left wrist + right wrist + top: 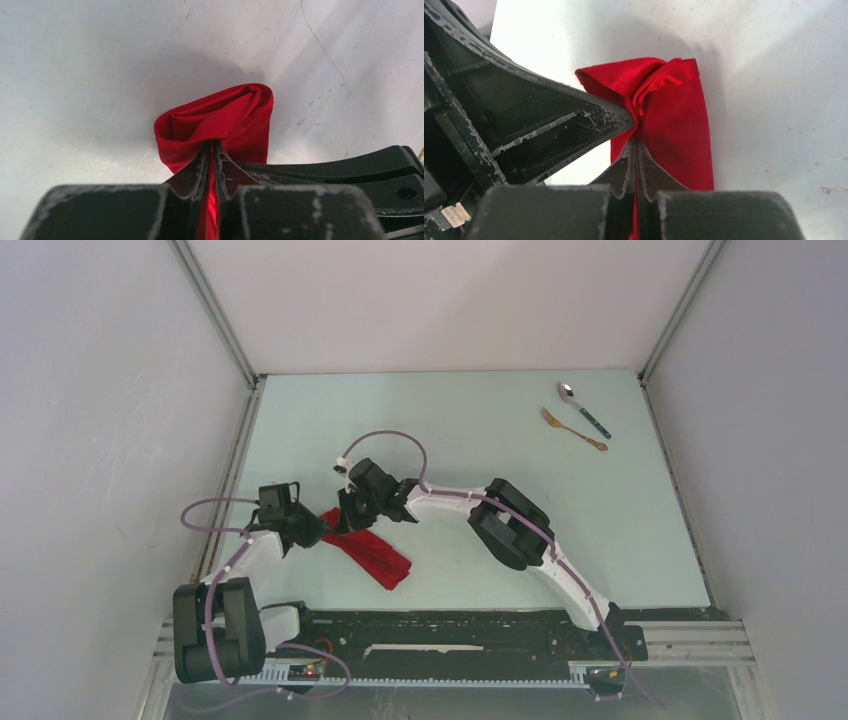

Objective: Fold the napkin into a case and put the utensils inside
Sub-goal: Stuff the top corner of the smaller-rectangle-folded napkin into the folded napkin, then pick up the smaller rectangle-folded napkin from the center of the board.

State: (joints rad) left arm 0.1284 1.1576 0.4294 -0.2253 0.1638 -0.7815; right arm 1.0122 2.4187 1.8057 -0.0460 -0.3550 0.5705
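Note:
The red napkin [372,554] lies as a narrow folded strip at the near left of the table, running diagonally. My left gripper [318,532] is shut on its far end, with red cloth pinched between the jaws and bunched ahead of them [220,120]. My right gripper [346,524] is shut on the same end right beside it, cloth pinched between its jaws [669,125]; the left gripper's finger [549,120] shows at its left. The spoon [584,408], silver with a teal handle, and the gold fork [573,429] lie at the far right, well away from both grippers.
White walls with metal frame rails [222,330] enclose the table on three sides. The arm bases stand on a black rail [450,632] at the near edge. The right arm's elbow [512,523] hangs over the middle of the table.

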